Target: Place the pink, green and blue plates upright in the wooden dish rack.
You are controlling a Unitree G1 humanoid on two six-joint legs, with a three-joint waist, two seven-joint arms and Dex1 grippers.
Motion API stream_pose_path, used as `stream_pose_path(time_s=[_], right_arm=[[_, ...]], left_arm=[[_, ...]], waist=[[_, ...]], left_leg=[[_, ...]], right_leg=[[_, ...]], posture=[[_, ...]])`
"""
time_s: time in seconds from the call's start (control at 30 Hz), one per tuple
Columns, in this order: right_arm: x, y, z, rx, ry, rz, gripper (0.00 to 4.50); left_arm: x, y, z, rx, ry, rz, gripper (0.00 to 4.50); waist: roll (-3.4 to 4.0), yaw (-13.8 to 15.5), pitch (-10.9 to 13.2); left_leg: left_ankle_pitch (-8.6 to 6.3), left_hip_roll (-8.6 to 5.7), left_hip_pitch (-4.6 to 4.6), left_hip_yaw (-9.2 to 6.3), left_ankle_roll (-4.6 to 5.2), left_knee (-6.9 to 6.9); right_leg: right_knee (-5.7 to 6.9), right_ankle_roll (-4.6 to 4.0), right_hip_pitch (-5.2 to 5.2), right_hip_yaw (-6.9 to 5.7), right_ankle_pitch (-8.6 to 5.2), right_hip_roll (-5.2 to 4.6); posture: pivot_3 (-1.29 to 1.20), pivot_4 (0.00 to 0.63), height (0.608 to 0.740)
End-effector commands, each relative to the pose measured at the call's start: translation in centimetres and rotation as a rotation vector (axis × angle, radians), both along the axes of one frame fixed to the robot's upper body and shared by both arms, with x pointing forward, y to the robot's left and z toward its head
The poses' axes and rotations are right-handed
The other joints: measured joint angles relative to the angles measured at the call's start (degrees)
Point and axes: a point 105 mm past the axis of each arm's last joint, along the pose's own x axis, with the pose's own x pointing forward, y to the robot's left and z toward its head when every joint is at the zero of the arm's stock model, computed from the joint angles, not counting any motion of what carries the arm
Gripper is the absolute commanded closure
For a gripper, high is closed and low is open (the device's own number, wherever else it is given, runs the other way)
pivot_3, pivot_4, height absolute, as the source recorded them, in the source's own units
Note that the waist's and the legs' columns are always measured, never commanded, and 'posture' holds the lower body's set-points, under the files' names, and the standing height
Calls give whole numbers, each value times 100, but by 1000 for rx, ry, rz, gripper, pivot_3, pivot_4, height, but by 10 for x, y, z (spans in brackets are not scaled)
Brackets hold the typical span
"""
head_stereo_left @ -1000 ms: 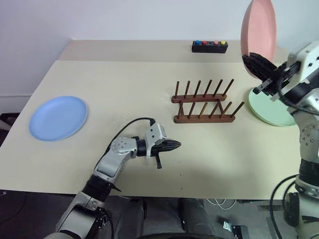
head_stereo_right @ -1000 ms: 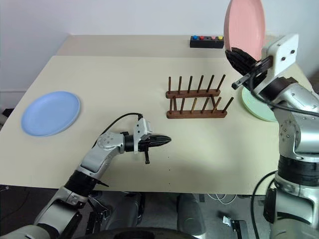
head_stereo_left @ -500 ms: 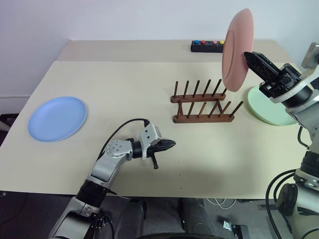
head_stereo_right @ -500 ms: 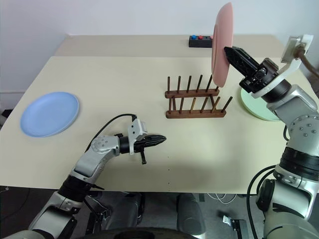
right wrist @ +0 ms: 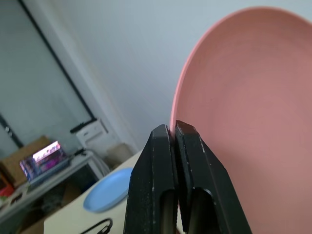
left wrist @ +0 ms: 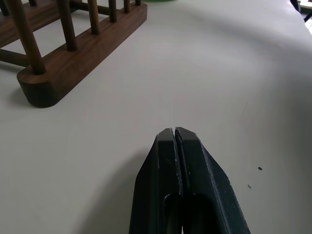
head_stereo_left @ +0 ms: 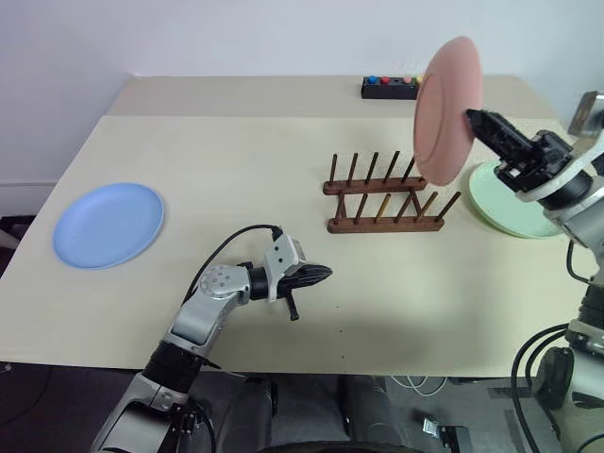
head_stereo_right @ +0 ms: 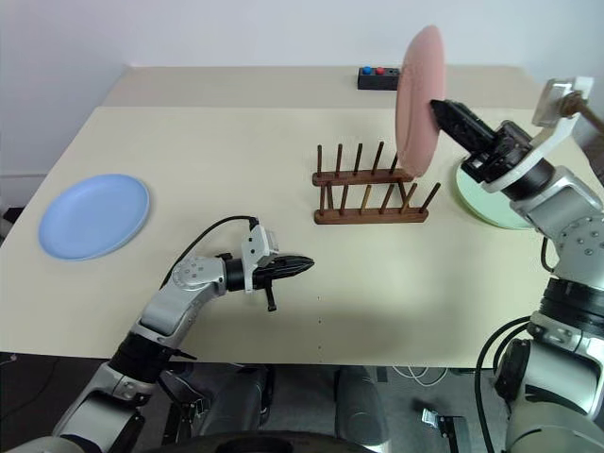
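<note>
right gripper [head_stereo_left: 475, 117] is clamped tight on the rim of the pink plate [head_stereo_left: 446, 109], holding it on edge in the air above the right end of the wooden dish rack [head_stereo_left: 385, 196]. a second ago the plate was higher and further right, its pale hollow face turned this way; since then it has swung left and down, and now shows its darker, matte salmon back, nearly edge-on. left gripper [head_stereo_left: 327, 273] has stayed put, its fingers pressed together on nothing, low over the table [head_stereo_left: 236, 151] in front of the rack. the green plate [head_stereo_left: 514, 206] lies flat to the right of the rack, partly behind the right arm; the blue plate [head_stereo_left: 109, 225] lies flat at the far left.
</note>
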Motion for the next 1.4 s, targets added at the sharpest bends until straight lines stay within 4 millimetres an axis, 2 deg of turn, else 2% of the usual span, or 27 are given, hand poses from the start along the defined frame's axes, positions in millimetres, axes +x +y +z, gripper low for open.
stream_pose_path(time_s=[0.03,0.1,0.37,0.77,1.07,1.17,1.33,1.4], right_arm=[[-6,-12,20,22,-80,-11,4465],[-6,-14,19,32,-71,-3,4465],[-4,-12,-10,34,41,41,4465],[9,-32,-27,108,138,-24,4465],[13,-39,-31,94,128,-64,4465],[16,-40,-31,94,128,-82,3620],[18,-43,-29,97,117,-106,1191],[19,-45,-28,88,107,-128,1191]], left_arm=[[-2,0,10,-22,-29,-4,4500],[-2,0,10,-20,-27,-4,4500],[-2,0,10,-13,-28,0,4500],[-1,0,11,-14,-29,5,4500],[0,0,12,-17,-31,12,4500],[1,0,12,-18,-32,13,4500],[1,0,11,-18,-32,17,4500],[1,0,11,-18,-32,18,4500]], waist=[[0,-1,0],[0,-9,0],[0,-7,0],[0,-11,0],[1,-10,0],[1,-10,0],[1,-11,0],[1,-12,0]], left_leg=[[0,0,-1,0,0,0],[0,0,-1,0,0,0],[0,0,-2,1,0,0],[0,0,-2,1,0,0],[0,0,-3,1,0,1],[0,0,-3,1,0,1],[0,0,-3,1,0,1],[0,0,-3,1,0,0]], right_leg=[[0,0,0,0,0,0],[0,0,-1,0,0,0],[0,1,-2,0,0,0],[0,1,-2,0,0,1],[0,2,-3,0,0,1],[0,2,-3,0,1,1],[0,2,-3,0,1,1],[0,2,-3,0,0,1]], posture=[[0,150,734],[0,150,734],[0,150,734],[0,150,734],[0,150,734],[0,150,734],[0,150,734],[0,150,734]])
